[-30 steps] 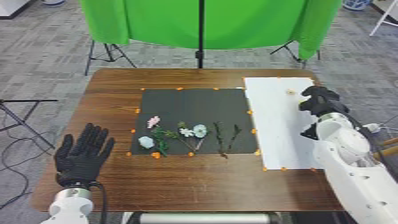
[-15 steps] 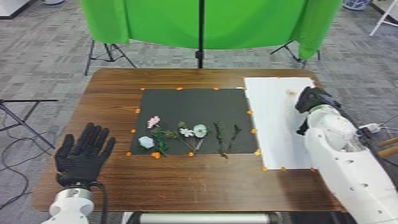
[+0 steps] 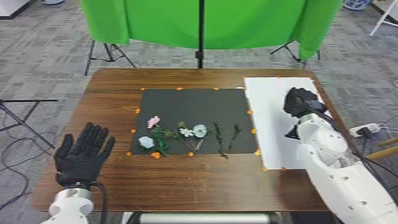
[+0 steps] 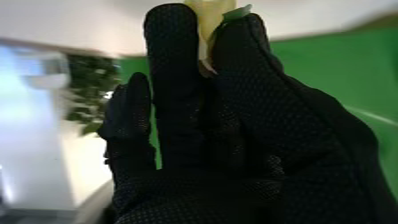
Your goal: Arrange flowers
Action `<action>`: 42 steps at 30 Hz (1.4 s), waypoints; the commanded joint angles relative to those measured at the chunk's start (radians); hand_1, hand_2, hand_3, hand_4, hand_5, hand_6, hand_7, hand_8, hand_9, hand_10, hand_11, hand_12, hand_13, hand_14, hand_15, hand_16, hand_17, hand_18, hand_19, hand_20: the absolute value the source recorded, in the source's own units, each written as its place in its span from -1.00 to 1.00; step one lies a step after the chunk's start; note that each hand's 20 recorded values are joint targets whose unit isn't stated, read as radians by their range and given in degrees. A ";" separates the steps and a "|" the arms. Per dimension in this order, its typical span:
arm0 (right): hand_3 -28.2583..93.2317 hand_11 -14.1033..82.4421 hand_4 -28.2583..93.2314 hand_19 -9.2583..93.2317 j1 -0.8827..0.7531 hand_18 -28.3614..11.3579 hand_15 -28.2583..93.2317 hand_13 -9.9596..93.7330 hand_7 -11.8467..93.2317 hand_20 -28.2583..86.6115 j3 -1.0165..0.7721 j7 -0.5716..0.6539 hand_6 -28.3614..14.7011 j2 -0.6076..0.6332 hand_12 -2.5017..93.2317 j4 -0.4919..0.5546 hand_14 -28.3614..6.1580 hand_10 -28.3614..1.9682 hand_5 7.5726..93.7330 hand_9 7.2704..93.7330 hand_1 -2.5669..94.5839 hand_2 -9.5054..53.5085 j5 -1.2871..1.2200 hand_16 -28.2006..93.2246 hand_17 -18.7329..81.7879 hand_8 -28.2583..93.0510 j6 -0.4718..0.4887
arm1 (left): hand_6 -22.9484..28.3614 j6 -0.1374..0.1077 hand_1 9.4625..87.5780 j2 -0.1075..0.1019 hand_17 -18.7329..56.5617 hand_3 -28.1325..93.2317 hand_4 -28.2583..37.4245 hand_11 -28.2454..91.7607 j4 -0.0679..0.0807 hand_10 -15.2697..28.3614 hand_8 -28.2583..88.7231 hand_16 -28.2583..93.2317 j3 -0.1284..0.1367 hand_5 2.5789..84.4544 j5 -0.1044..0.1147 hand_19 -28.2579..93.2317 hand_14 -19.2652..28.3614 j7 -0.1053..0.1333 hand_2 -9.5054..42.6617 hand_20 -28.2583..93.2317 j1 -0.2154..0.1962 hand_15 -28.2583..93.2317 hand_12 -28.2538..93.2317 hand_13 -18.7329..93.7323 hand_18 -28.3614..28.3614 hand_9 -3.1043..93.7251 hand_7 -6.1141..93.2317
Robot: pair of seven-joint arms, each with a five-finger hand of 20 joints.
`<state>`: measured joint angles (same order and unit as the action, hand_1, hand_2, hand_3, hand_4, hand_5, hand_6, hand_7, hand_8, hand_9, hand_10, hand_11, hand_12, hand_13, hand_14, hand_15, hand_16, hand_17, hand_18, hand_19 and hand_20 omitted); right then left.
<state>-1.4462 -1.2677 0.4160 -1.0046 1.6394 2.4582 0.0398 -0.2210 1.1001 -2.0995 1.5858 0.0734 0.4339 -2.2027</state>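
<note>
Over the upper part of the white sheet (image 3: 274, 120) is my right hand (image 3: 303, 102) in the head view. The right wrist view shows my right hand (image 4: 253, 95) with a pale yellow flower (image 4: 210, 17) pinched between its fingertips. My left hand (image 3: 82, 156) hovers over the table's left side, fingers straight. On the dark mat (image 3: 187, 107) lie a pink flower (image 3: 153, 121), a pale blue-white flower (image 3: 147, 142), a white flower (image 3: 187, 132), a larger whitish bloom (image 3: 200, 131) and two dark green stems (image 3: 220, 137).
Orange markers (image 3: 254, 131) run around the mat and sheet on the brown table (image 3: 195, 187). Beyond the table's far edge hangs a green cloth (image 3: 253, 25) with a black stand (image 3: 201, 55) before it.
My right hand has moved left from the sheet's right edge, farther over the sheet. The small pale spot seen there earlier is now covered. The left hand has stayed put.
</note>
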 commanded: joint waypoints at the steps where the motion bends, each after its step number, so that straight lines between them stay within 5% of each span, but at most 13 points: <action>1: 0.62 -0.52 -1.00 0.86 0.047 -0.59 0.07 0.58 -0.13 0.19 0.113 -0.130 0.39 0.001 -0.15 0.167 0.35 0.25 0.56 0.77 0.37 -1.00 -0.023 0.09 0.00 -0.61 0.028 | 0.31 0.001 -0.54 0.005 -0.71 0.76 -1.00 -0.10 -0.002 0.43 -0.69 -0.66 0.000 0.14 0.003 0.05 0.48 0.000 -0.10 -0.33 -0.011 0.12 -0.35 -0.13 0.50 -0.11 -0.53; 7: 0.62 -0.52 -1.00 0.86 0.103 -0.60 0.08 0.56 -0.14 0.20 0.221 -0.247 0.38 -0.014 -0.16 0.136 0.34 0.24 0.55 0.76 0.36 -1.00 0.088 0.08 -0.01 -0.61 0.060 | 0.31 -0.001 -0.54 -0.001 -0.71 0.75 -1.00 -0.10 0.003 0.44 -0.69 -0.66 0.001 0.14 0.000 0.05 0.48 -0.004 -0.10 -0.32 -0.002 0.12 -0.35 -0.13 0.50 -0.11 -0.52; 11: 0.62 -0.52 -1.00 0.85 0.092 -0.60 0.08 0.56 -0.15 0.20 0.245 -0.230 0.38 -0.030 -0.16 0.115 0.34 0.23 0.54 0.75 0.35 -1.00 0.100 0.08 -0.01 -0.62 0.099 | 0.31 -0.023 -0.54 0.000 -0.71 0.75 -1.00 -0.11 0.006 0.44 -0.69 -0.65 -0.005 0.14 -0.016 0.05 0.48 -0.018 -0.10 -0.32 0.008 0.12 -0.35 -0.13 0.50 -0.11 -0.52; 16: 0.63 -0.53 -1.00 0.85 0.051 -0.61 0.08 0.55 -0.15 0.20 0.254 -0.242 0.37 -0.010 -0.17 0.139 0.34 0.22 0.53 0.73 0.34 -1.00 0.131 0.08 -0.01 -0.62 0.136 | 0.31 -0.017 -0.54 -0.001 -0.72 0.74 -1.00 -0.10 0.008 0.44 -0.69 -0.65 -0.007 0.14 -0.018 0.05 0.48 -0.028 -0.09 -0.32 0.010 0.12 -0.35 -0.13 0.50 -0.11 -0.52; 19: 0.63 -0.53 -1.00 0.85 0.047 -0.61 0.08 0.53 -0.16 0.20 0.266 -0.233 0.36 -0.004 -0.17 0.140 0.34 0.22 0.51 0.72 0.34 -1.00 0.125 0.08 -0.02 -0.63 0.152 | 0.32 -0.042 -0.54 -0.001 -0.72 0.74 -1.00 -0.10 0.003 0.43 -0.69 -0.66 -0.006 0.14 -0.019 0.05 0.48 -0.036 -0.09 -0.32 0.009 0.12 -0.35 -0.13 0.50 -0.11 -0.52; 29: 0.64 -0.54 -1.00 0.85 0.045 -0.62 0.12 0.46 -0.18 0.20 0.281 -0.232 0.34 -0.020 -0.20 0.158 0.28 0.18 0.43 0.65 0.28 -1.00 0.095 0.07 -0.02 -0.65 0.159 | 0.32 -0.031 -0.55 0.004 -0.72 0.75 -1.00 -0.10 0.007 0.44 -0.69 -0.66 -0.011 0.15 -0.012 0.06 0.48 -0.040 -0.08 -0.32 0.017 0.13 -0.35 -0.13 0.50 -0.11 -0.52; 35: 0.71 -0.36 -1.00 0.89 0.044 -0.66 0.22 0.39 -0.39 0.20 0.277 -0.223 0.34 -0.018 -0.62 0.166 0.17 0.02 0.27 0.32 0.16 -1.00 0.088 0.01 -0.03 -0.79 0.180 | 0.32 -0.031 -0.55 0.008 -0.72 0.75 -1.00 -0.10 0.007 0.44 -0.69 -0.66 -0.007 0.15 -0.001 0.06 0.48 -0.038 -0.08 -0.32 0.016 0.13 -0.35 -0.13 0.50 -0.11 -0.52; 42: 0.77 -0.39 -1.00 0.92 0.045 -0.68 0.30 0.35 -0.41 0.22 0.258 -0.218 0.30 -0.008 -0.64 0.190 0.07 0.03 0.21 0.25 0.08 -1.00 0.072 -0.06 -0.04 -0.78 0.190 | 0.32 -0.027 -0.55 0.010 -0.72 0.75 -1.00 -0.10 0.005 0.44 -0.69 -0.66 -0.008 0.14 0.001 0.06 0.48 -0.031 -0.08 -0.32 0.010 0.13 -0.35 -0.13 0.50 -0.11 -0.52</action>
<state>-1.4028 -0.9888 0.1868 -1.0225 1.8011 2.5395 0.2142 -0.2461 1.1000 -2.0976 1.5826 0.0649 0.4039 -2.1807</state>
